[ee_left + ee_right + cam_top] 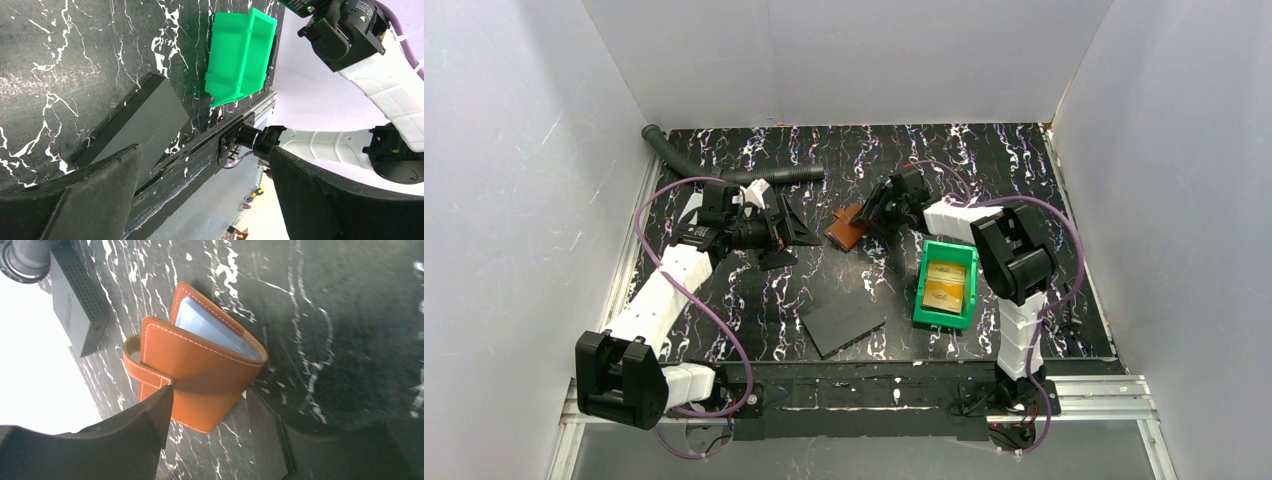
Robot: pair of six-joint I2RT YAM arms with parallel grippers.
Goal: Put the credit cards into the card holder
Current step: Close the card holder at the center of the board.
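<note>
The brown leather card holder (846, 228) lies half folded on the table centre; in the right wrist view (200, 370) its snap tab hangs at the left and a light blue card (210, 327) shows between its covers. My right gripper (871, 212) (210, 400) is open, its fingertips (160, 400) on either side of the holder's near edge, not closed on it. Orange-yellow credit cards (948, 283) lie inside the green bin (924, 300). My left gripper (796, 232) (205, 165) is open and empty, to the left of the holder.
A dark grey flat slab (844, 322) (145, 120) lies near the front edge. The green bin also shows in the left wrist view (240, 55). A black ribbed hose (724, 172) and a black box (75, 300) lie at the back left. White walls enclose the table.
</note>
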